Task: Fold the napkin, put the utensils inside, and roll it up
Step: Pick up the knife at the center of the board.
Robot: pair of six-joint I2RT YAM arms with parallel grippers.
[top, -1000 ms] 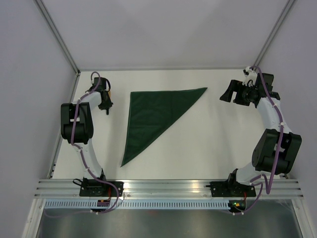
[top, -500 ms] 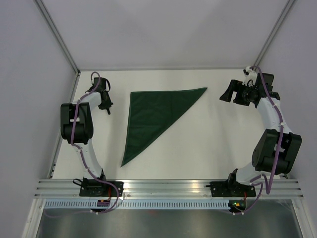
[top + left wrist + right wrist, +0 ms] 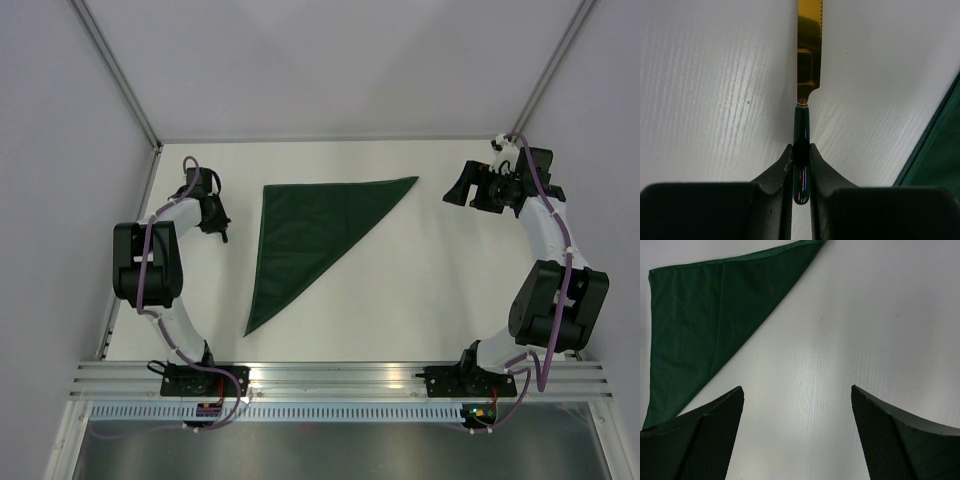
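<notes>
So: dark green fabric napkin (image 3: 310, 235) folded into triangle, flat mid white table (image 3: 420, 290). Left jaws clamp green-handled gold knife (image 3: 809, 60) just beside napkin. Right jaws wide open, empty. Placing, rolling not yet done.

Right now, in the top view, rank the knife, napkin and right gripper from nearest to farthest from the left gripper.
1. knife: clamped by its handle in the left gripper, as the left wrist view shows.
2. napkin: just to that gripper's right, not touching it.
3. right gripper: far across on the right side, beyond the napkin's tip.
</notes>
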